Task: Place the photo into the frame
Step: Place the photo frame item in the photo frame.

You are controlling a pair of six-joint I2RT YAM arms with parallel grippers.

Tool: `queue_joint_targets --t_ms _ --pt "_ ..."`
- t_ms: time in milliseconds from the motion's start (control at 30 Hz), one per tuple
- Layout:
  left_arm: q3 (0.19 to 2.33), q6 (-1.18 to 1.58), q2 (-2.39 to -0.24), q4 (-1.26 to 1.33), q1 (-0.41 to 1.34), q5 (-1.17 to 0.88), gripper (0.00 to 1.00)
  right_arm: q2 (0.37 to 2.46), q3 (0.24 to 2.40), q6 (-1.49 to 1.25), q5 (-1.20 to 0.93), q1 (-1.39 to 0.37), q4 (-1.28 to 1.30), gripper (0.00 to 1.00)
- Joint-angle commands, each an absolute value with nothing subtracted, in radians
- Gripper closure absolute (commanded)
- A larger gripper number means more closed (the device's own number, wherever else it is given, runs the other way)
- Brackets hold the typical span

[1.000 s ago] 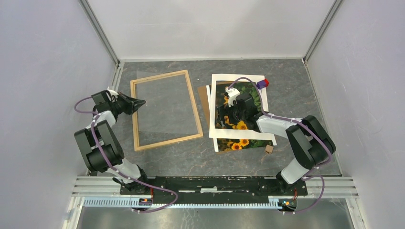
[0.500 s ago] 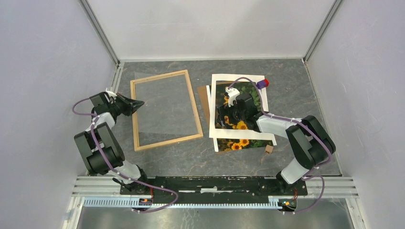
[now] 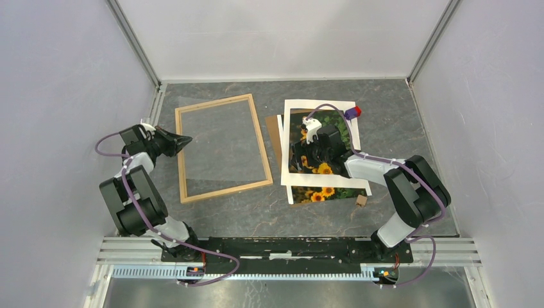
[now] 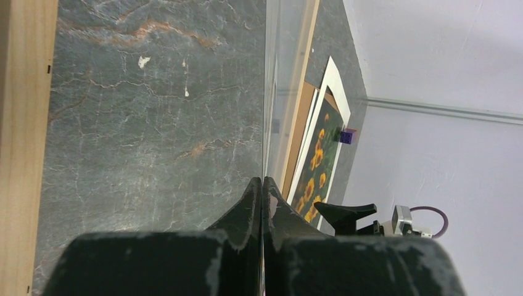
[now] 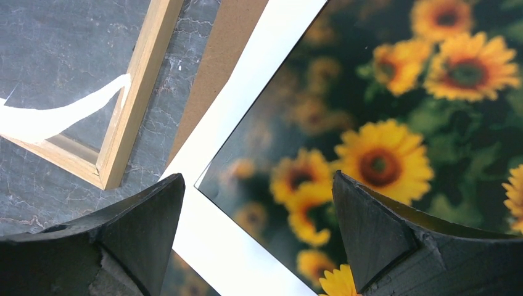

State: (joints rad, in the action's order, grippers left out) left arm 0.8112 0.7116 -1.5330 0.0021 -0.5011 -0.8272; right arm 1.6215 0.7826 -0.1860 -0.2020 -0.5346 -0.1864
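The light wood frame [image 3: 180, 154] lies flat at the left centre and also shows in the left wrist view [image 4: 24, 123] and the right wrist view [image 5: 139, 86]. A clear pane [image 3: 224, 144] lies over its opening. My left gripper [image 3: 188, 138] is shut on the pane's left edge, which runs edge-on from the jaws [image 4: 262, 182]. The sunflower photo [image 3: 321, 192] lies to the right under a white mat [image 3: 285, 147], showing through the mat's window [image 5: 382, 123]. My right gripper [image 3: 296, 157] hovers open and empty over the mat's lower left corner [image 5: 256, 185].
A brown backing board [image 3: 273, 128] peeks out left of the mat and shows in the right wrist view [image 5: 225, 37]. A small purple and red object [image 3: 353, 112] sits at the mat's far right corner. A small brown block [image 3: 361, 200] lies near the photo's near right corner.
My left gripper has drawn back a little to the left, still shut on the pane's edge. The right arm, mat and photo have not moved.
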Motion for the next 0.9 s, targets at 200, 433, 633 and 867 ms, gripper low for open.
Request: queue_joint_targets --t_ms 200,433,633,867 --pt "0.818 0.632 -1.483 0.015 -0.515 -0.826 0.98 1.626 0.79 -0.191 -0.224 -0.534 -0.226 0.05" --pt "0.832 0.624 -1.493 0.005 -0.523 -0.839 0.98 1.629 0.79 -0.19 -0.225 -0.535 -0.227 0.04" --pt "0.854 0.601 -1.514 -0.042 -0.528 -0.853 0.98 1.634 0.792 -0.193 -0.233 -0.535 -0.23 0.05" --pt "0.868 0.603 -1.529 -0.026 -0.53 -0.877 0.98 1.635 0.792 -0.192 -0.235 -0.535 -0.231 0.05"
